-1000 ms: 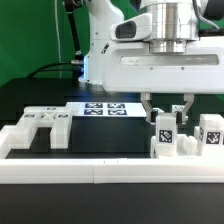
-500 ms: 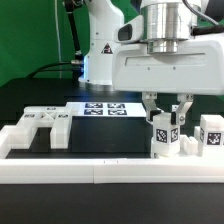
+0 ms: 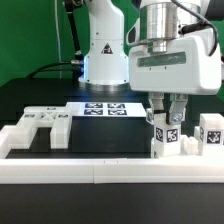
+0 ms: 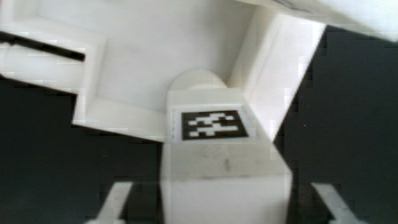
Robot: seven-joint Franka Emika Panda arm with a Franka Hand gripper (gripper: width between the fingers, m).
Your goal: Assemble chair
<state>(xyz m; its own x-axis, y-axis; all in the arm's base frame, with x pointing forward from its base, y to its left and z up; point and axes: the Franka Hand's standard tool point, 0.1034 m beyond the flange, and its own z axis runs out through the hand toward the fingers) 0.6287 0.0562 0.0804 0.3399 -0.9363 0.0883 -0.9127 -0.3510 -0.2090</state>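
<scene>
Gripper partly open, fingers clamped on an upright tagged chair part at the exterior view's right, slotted chair panel lying on black table at the left

Black table: chair parts, apparently marker board

Behind the border rail, the mid-stretch of black table is open and passable. Exterior view's left end of the rail: slotted panel blocks. Right end: tagged post and tagged block, gap between them narrow, probably too tight. Marker board lies flat farther back from the rail.
</scene>
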